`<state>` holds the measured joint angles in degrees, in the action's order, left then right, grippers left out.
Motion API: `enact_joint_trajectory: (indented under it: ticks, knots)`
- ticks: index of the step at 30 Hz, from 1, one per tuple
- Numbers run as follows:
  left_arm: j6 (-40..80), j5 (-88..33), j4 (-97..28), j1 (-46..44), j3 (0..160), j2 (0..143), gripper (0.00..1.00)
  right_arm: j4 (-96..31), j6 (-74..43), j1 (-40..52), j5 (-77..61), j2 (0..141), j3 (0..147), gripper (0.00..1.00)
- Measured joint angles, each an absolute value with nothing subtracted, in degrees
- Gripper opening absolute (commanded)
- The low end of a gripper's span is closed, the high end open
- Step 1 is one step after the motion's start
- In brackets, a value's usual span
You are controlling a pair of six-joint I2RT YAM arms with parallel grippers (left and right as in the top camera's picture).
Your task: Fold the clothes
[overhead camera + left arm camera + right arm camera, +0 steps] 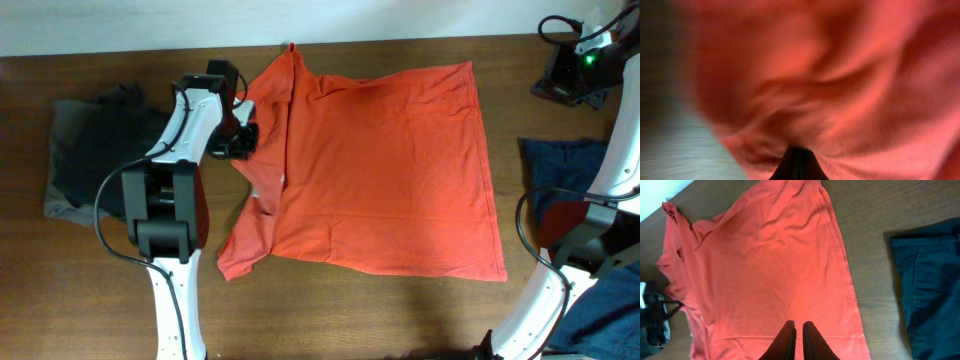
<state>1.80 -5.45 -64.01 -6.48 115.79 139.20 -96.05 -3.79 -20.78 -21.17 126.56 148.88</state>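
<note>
We see the orange shirt [380,170] spread mostly flat across the middle of the table [90,310], reaching from close to the far edge down toward the near edge. Its right side and bottom hem lie fairly smooth. Its left side is rumpled, with a long fold running from the far edge toward the near-left, and a sleeve bunched at the lower left corner of the cloth.

The left gripper [243,140] sits at the shirt's left edge, touching the folded cloth there. In its wrist camera, blurred orange fabric fills almost the whole frame and both dark fingertips show at the bottom, pressed together. The jaws are shut, but we cannot tell whether they are pinching the cloth.

The right gripper [798,327] hovers to the right of the shirt, toward the far side of the table. Its two black fingers are drawn almost together, with only a thin slit between them and nothing held. From above we see the white links and black gripper of the right arm [555,290] at the right edge of the table, beside the shirt.

A dark grey garment [85,150] lies crumpled by the left edge, just beyond the left arm [175,190]. A dark blue garment [565,165] lies by the right edge, apart from the shirt. The black device [575,65] with a green light at the far right corner is the right gripper.
</note>
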Motion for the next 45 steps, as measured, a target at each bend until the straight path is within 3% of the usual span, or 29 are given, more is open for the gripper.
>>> enact_joint_trajectory:
  ticks: [2,6,18,21,22,24,28,36,37,40,45]
  knots:
    - [7.6,0.5,-60.5,-4.2,116.3,139.3,0.0,-96.6,-3.8,-20.6,-20.8,126.6,148.8,0.12]
    - [11.3,0.7,-55.4,2.0,118.6,140.8,0.0,-95.0,-3.8,-19.1,-18.8,126.6,144.6,0.12]
    - [9.9,-4.3,-52.6,4.7,122.7,143.1,0.09,-63.8,-3.8,-16.6,-17.1,128.5,107.1,0.04]
    - [8.1,-9.0,-53.2,4.7,125.2,143.2,0.19,-55.5,-3.8,-16.6,-17.3,128.6,99.0,0.04]
    - [7.5,-10.8,-53.5,4.7,126.5,143.2,0.31,-52.5,-3.9,-16.6,-17.3,128.7,96.6,0.04]
    - [5.7,-14.5,-54.4,4.7,129.0,143.2,0.43,-49.7,-4.3,-16.8,-17.1,127.9,94.5,0.04]
    - [2.0,-21.8,-61.9,4.7,135.8,143.2,0.53,-46.9,-8.4,-17.0,-12.2,126.8,93.1,0.04]
    - [-5.2,-27.4,-89.3,4.6,146.6,143.1,0.52,-52.9,-8.8,-22.5,-10.1,127.1,96.1,0.04]
    - [-5.6,-26.5,-92.2,4.6,146.6,143.1,0.45,-55.2,-8.8,-22.7,-10.2,127.2,97.6,0.04]
    - [-7.0,-24.4,-96.3,4.4,146.6,143.1,0.43,-60.2,-8.1,-22.6,-11.2,127.3,102.6,0.05]
    - [-8.2,-16.0,-95.9,1.0,142.2,143.0,0.24,-70.4,-6.7,-22.5,-16.3,125.3,110.6,0.05]
